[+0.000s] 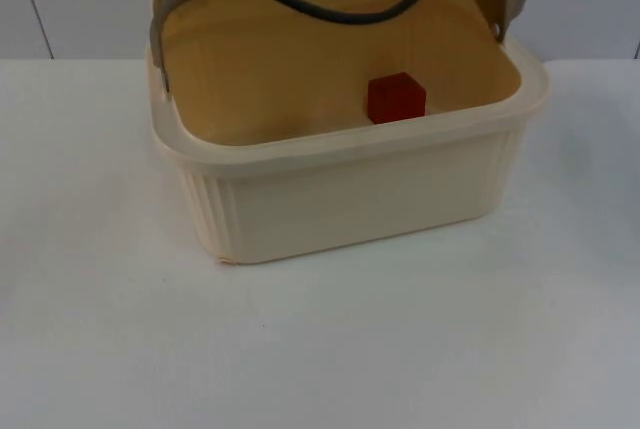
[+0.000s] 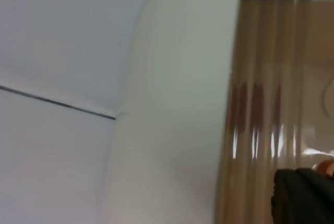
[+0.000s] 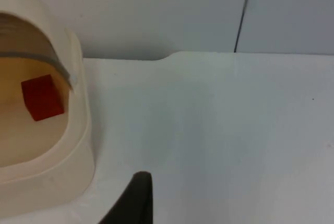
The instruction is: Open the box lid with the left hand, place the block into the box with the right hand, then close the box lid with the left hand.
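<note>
Left gripper (image 2: 305,195): close against translucent brown lid (image 2: 266,104), raised at 12 o'clock of cream box (image 1: 350,184); finger state not discernible. Right gripper (image 3: 136,198): above white table (image 3: 219,130), beside box; state not discernible. Red block (image 1: 396,97): inside box, on floor.

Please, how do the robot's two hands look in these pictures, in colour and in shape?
Little of them can be seen. The left hand appears as a black, matt, rounded tip with a small orange spot beside it. The right hand appears as a plain black, narrow tip that widens towards its base. No markings can be made out on either.
</note>
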### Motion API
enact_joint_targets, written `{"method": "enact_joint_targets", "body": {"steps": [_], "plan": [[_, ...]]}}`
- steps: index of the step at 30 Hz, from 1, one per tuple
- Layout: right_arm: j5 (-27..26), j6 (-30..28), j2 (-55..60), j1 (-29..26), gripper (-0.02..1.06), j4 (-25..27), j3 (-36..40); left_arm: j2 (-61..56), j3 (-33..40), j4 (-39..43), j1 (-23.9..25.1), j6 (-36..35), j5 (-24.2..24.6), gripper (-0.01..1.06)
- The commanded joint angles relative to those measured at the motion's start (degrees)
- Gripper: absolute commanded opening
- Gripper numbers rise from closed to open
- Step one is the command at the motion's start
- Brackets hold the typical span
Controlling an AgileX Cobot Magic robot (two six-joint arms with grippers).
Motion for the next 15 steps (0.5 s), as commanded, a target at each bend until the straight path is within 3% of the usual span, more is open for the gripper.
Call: {"method": "enact_joint_targets", "body": {"steps": [1,13,15], "plan": [[0.39,0.48,-0.26,0.46,1.05,-0.85,-0.21,-0.38,0.09,-2.36,-0.78,0.37,2.43,0.0],[0.39,1.48,-0.26,0.76,1.05,-0.85,-0.21,-1.95,0.28,-5.48,-0.78,-6.71,3.06,0.0],[0.39,1.48,-0.26,0.76,1.05,-0.85,-0.21,-2.96,2.86,-5.48,-0.78,-6.71,1.25,0.0]]}}
